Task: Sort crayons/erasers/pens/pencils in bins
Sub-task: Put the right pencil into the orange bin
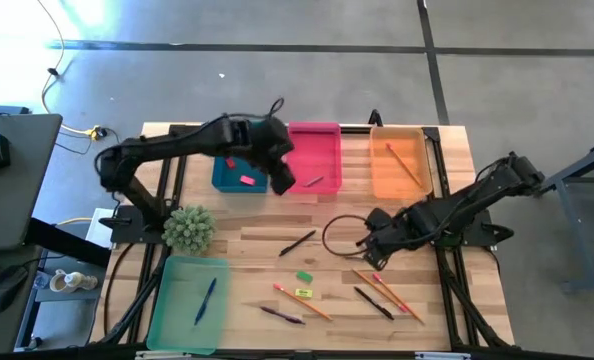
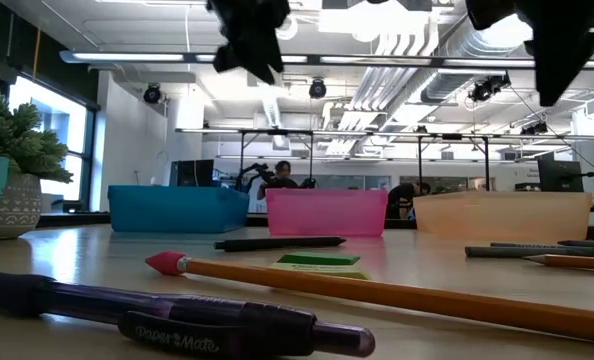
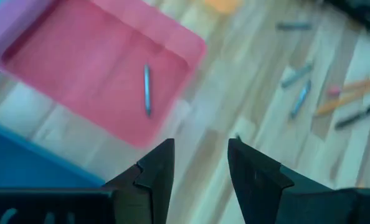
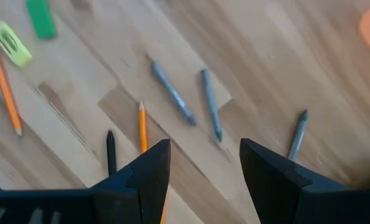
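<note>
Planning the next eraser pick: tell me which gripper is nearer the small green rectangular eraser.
Right. The right gripper hovers well to the right of the green eraser; the left gripper is farther off, over the pink plastic bin.

Bright, even daylight fills the scene. In the low view, ceiling strip lights and a tall window glare white. The near purple plastic pen [image 2: 167, 322] is soft, out of focus. The left wrist view is motion-blurred: the shallow pink plastic bin [image 3: 104, 74] beyond the left pincer [image 3: 200, 165] smears. Shadows are faint.
</note>
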